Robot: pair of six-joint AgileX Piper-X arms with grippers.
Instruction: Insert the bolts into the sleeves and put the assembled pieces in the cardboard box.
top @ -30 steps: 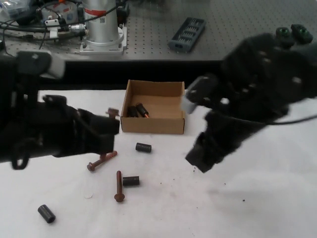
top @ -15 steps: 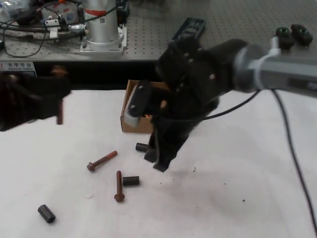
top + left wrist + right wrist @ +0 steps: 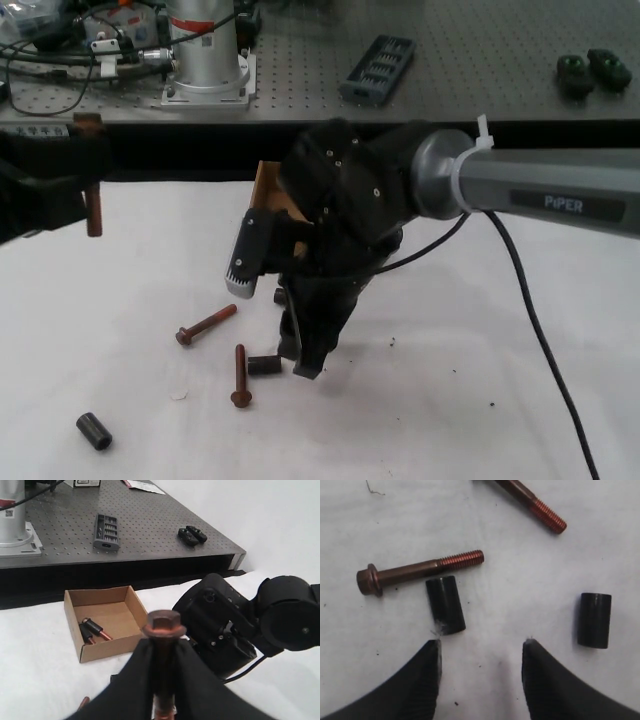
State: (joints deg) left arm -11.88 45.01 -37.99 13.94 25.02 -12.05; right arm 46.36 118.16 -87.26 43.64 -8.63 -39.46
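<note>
The right gripper [image 3: 481, 642] is seen w/ its fingers [image 3: 422, 685] spread wide, nothing pinched betw. them, and it is held low over the white cloth [image 3: 485, 545]. Just beyond one fingertip a black sleeve [image 3: 445, 605] is found lying on its side. Just beside it a copper bolt [image 3: 415, 572] is laid flat; whether the two touch cannot be told. A second sleeve [image 3: 594, 620] lies apart from these, past the other fingertip, and the threaded end of a second bolt [image 3: 532, 502] is seen farther out. In the high view a third sleeve [image 3: 93, 430] is seen well apart from the rest, near the front left of the cloth. The left gripper [image 3: 162, 652] is clamped on a held bolt [image 3: 163, 630], kept upright w/ its hex head on top. In the high view it is seen raised above the cloth at the left edge. The cardboard box [image 3: 110, 649] sits open at the far side of the cloth, beyond the right arm, w/ assembled pieces [image 3: 92, 630] lying in one corner. Behind it a perforated bench plate [image 3: 150, 520] is seen.
</note>
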